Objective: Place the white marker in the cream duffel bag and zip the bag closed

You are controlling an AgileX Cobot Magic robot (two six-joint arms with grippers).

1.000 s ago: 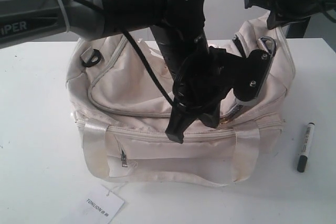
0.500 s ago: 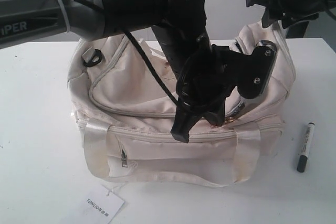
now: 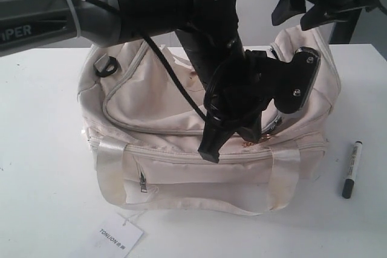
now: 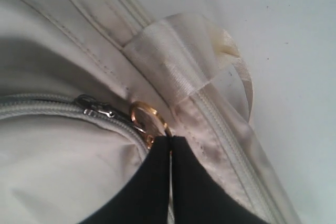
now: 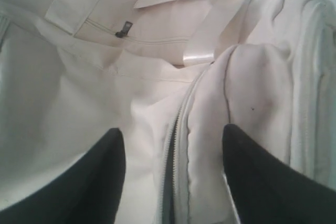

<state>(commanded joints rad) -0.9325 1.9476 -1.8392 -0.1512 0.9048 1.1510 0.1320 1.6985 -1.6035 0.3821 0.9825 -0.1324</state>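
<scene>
There is one cream duffel bag [image 3: 151, 107], one white marker [image 3: 351, 169] and one white paper tag [image 3: 121, 235], all on a single white bench [image 3: 42, 197]. Two robot arms are in view, with one pincer each: the left pincer [image 3: 208, 152] and the right pincer [image 3: 297, 17]. Each wrist view shows two black fingers. On the bag, the exterior view shows one black D-ring [image 3: 106, 64], one satin handle strap [image 3: 109, 161] across the front and one small dark pocket zip pull [image 3: 143, 182]. The left wrist view adds one gold ring [image 4: 148, 121] and one silver zipper slider [image 4: 94, 107].
</scene>
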